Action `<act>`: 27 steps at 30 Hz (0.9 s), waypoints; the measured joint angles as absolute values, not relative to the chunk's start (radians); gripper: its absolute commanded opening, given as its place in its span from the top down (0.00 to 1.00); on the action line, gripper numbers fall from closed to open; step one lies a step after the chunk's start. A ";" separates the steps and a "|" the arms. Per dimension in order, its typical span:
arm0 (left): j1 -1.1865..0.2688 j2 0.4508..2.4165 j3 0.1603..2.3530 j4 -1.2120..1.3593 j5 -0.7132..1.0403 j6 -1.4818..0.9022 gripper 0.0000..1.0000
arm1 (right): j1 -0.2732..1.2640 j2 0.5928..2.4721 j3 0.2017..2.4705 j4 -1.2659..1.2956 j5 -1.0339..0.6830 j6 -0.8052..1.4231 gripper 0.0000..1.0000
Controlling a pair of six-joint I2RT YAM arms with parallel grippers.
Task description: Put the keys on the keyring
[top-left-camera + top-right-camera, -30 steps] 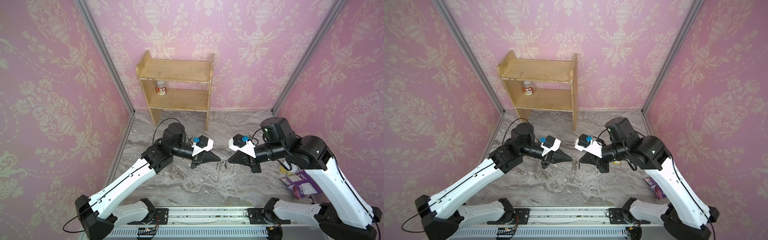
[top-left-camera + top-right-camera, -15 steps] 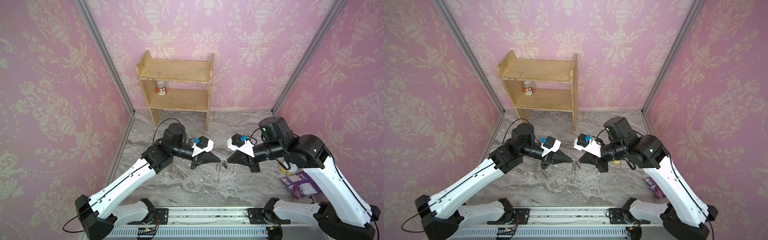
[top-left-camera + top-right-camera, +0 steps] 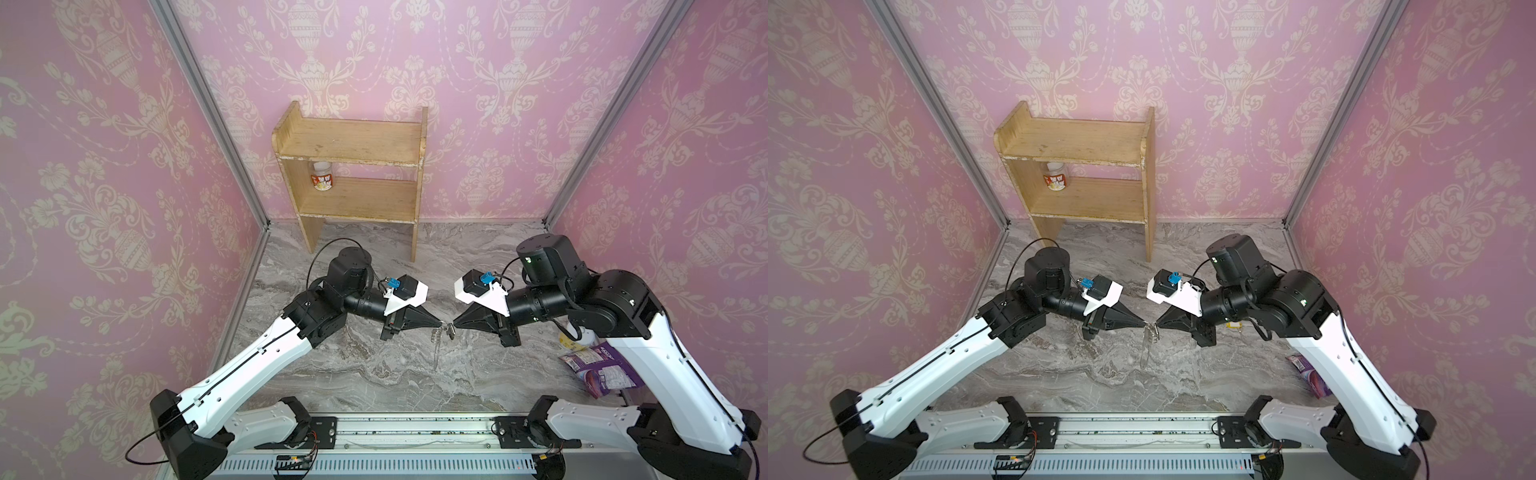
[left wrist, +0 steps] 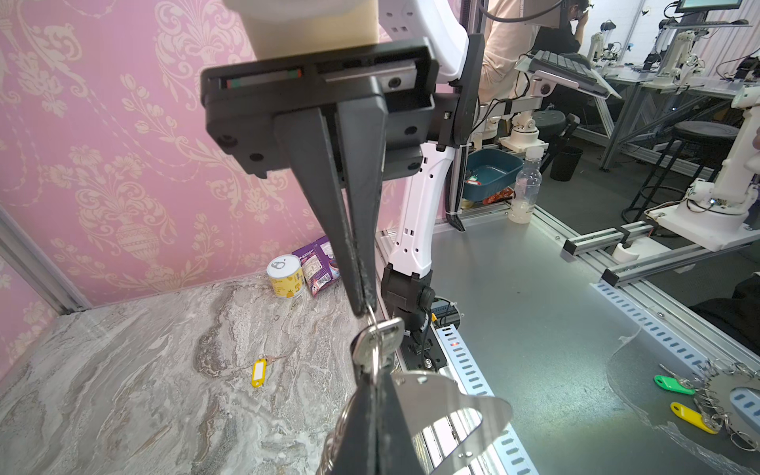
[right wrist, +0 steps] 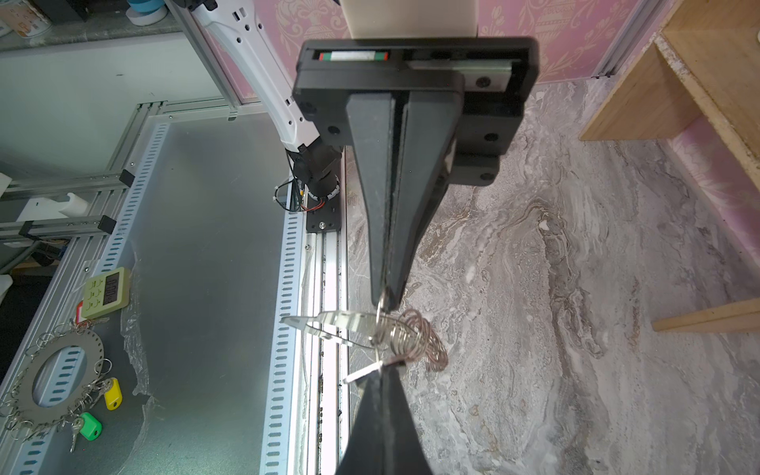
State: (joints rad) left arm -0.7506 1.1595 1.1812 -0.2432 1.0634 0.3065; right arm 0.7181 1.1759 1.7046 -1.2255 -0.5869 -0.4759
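Steel keyring plate (image 4: 444, 405), clamped in closed left gripper (image 3: 439, 323). Right gripper (image 4: 365, 309), closed, pinches silver key (image 4: 380, 339) just beside plate

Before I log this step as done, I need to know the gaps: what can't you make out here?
- Whether the key is threaded onto the keyring: both wrist views, the shut left gripper and right gripper cover the join.
- The same parts in both top views: too small between the tips.
- The black key tag: in no view.
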 measured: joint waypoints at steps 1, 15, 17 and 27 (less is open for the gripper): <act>-0.751 1.160 1.183 -0.248 1.063 0.307 1.00 | 0.721 1.176 1.705 -1.225 -0.587 -0.476 1.00; -0.751 1.167 1.192 -0.271 1.060 0.322 1.00 | 0.744 1.177 1.705 -1.225 -0.561 -0.476 1.00; -0.751 1.173 1.196 -0.275 1.060 0.322 1.00 | 0.749 1.177 1.705 -1.226 -0.553 -0.476 1.00; -0.752 1.180 1.206 -0.287 1.044 0.324 1.00 | 0.769 1.176 1.706 -1.225 -0.516 -0.485 1.00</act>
